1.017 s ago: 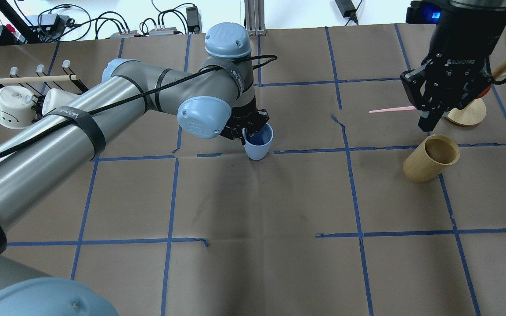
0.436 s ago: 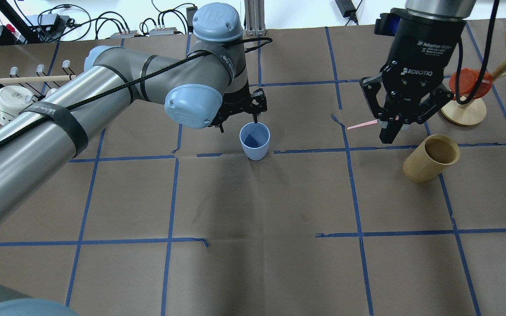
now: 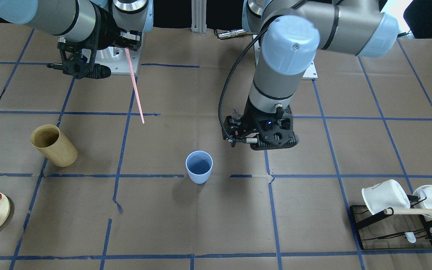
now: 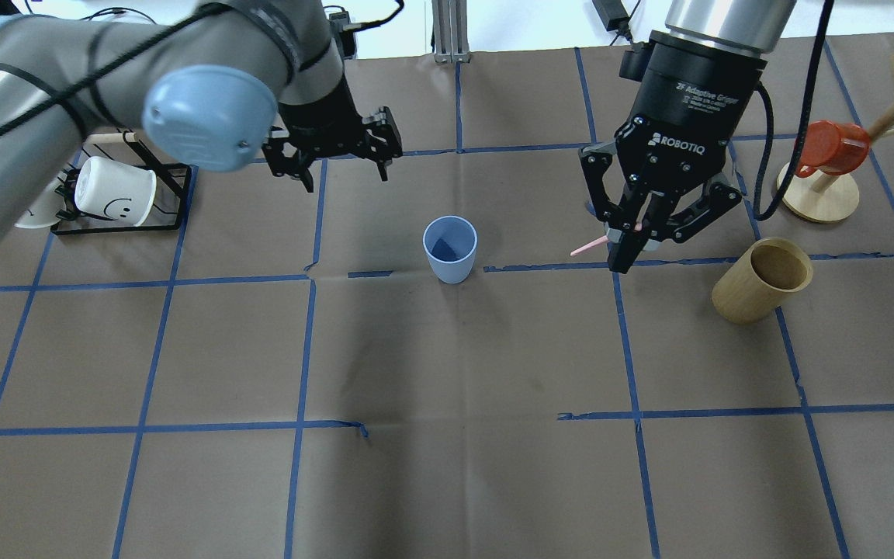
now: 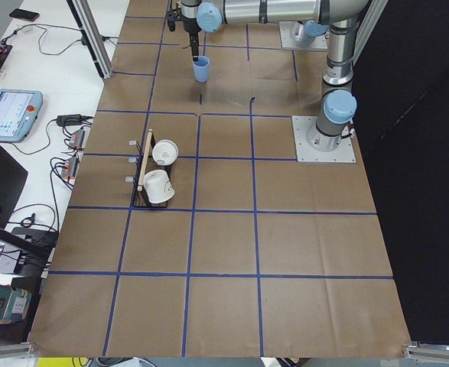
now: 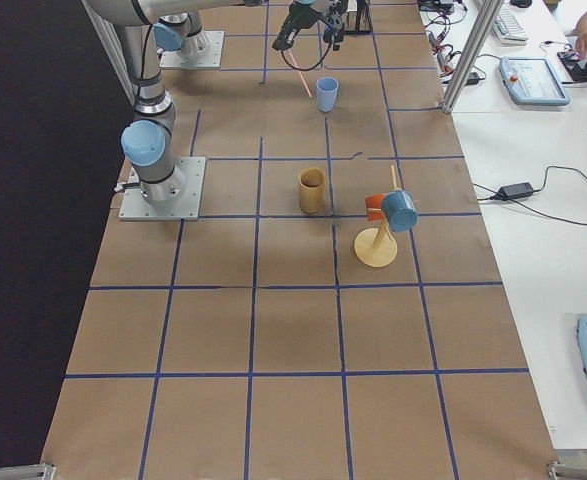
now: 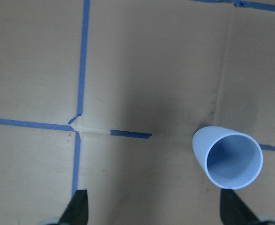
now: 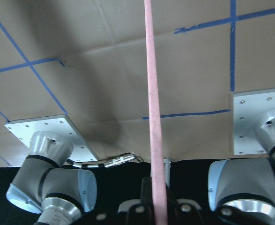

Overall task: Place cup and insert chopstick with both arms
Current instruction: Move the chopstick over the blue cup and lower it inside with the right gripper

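The light-blue cup [image 4: 450,248] stands upright on the brown paper near the table's middle, also in the front view [image 3: 199,167] and the left wrist view [image 7: 228,157]. My left gripper [image 4: 344,178] is open and empty, raised, behind and to the left of the cup, apart from it; it also shows in the front view [image 3: 261,144]. My right gripper [image 4: 629,244] is shut on the pale-pink chopstick [image 4: 588,248], right of the cup and above the table. The chopstick [image 3: 135,90] slants down from the jaws and runs along the right wrist view [image 8: 152,103].
A tan wooden cup [image 4: 761,279] stands right of my right gripper. A mug tree [image 4: 818,198] with a red mug [image 4: 827,147] is at the far right. A black rack [image 4: 171,194] with white mugs [image 4: 113,194] and a wooden rod is at the far left.
My left gripper let go of the cup, opened, lifted and drew back to the left. My right gripper moved left toward the cup with the chopstick in it.
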Robot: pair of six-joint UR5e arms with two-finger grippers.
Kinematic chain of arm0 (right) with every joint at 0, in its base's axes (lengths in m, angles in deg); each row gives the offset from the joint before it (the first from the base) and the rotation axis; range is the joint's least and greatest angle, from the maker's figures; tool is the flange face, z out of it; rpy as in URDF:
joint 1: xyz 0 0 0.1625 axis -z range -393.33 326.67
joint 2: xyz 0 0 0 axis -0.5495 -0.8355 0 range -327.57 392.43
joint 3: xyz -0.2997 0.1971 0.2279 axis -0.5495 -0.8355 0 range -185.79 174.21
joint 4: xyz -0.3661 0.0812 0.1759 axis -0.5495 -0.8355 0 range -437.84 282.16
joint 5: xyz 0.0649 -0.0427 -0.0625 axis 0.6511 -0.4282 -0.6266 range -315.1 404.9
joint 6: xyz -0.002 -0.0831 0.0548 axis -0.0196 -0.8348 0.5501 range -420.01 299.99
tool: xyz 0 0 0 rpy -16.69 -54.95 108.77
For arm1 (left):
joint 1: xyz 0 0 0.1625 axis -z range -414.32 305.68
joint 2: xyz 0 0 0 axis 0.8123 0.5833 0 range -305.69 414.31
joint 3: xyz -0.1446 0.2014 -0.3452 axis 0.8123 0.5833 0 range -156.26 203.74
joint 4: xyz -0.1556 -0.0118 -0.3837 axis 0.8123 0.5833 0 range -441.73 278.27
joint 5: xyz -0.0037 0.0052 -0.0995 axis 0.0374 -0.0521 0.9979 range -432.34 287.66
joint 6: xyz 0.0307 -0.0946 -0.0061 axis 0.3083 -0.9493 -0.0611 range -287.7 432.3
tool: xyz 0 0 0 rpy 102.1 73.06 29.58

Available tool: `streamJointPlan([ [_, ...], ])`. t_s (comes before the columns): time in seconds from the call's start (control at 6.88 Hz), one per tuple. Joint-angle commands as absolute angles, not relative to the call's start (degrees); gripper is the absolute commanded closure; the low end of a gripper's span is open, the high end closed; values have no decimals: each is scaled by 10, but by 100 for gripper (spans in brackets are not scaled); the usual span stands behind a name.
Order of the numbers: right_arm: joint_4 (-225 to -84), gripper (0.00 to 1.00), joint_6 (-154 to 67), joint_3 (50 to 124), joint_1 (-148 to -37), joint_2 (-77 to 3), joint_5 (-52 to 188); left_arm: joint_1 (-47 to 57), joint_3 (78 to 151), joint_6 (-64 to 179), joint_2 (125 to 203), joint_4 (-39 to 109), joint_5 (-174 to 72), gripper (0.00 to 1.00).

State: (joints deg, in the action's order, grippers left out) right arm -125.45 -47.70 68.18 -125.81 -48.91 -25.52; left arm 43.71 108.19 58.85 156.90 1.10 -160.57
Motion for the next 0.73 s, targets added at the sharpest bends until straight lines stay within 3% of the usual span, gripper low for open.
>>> streamJointPlan([
  [0.0,-1250,98,-393,682,-1257,-473,-163,397,1048,652,1515,95,-1595,0],
  [0.58,-1235,98,-358,680,-1253,-425,-2,392,1062,661,1484,91,-1634,0],
])
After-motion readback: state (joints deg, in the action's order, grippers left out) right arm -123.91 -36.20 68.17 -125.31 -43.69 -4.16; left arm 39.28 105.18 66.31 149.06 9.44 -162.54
